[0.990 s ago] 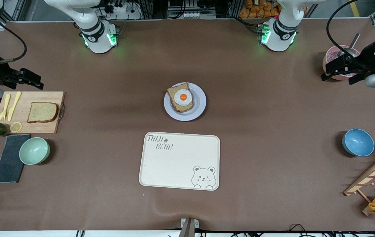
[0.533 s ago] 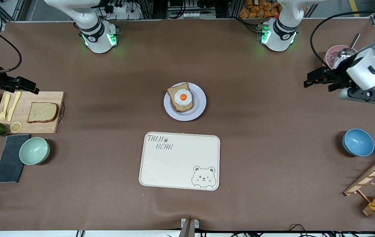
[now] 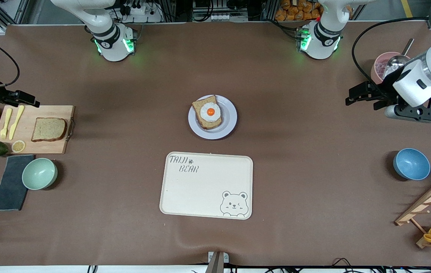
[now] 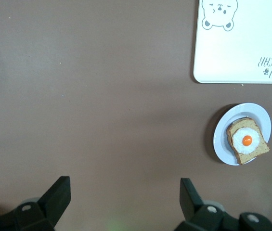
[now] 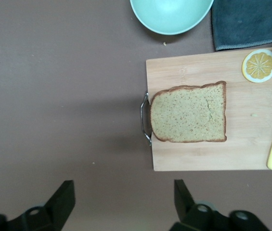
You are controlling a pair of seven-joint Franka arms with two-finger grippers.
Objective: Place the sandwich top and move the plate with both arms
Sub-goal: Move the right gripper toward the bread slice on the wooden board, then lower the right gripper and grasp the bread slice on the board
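Tray (image 3: 206,185): cream, bear drawing, nearer the front camera than the plate.
Cutting board (image 3: 33,129): wooden, at the right arm's end of the table.
Plate (image 3: 228,117): mid-table, bearing an egg-topped slice (image 3: 208,112).
Sandwich top (image 3: 49,129): flat on the cutting board.
Left gripper (image 3: 353,98): over bare table, fingers wide apart, empty.
Right gripper (image 3: 26,99): above the board's edge, fingers spread, empty.
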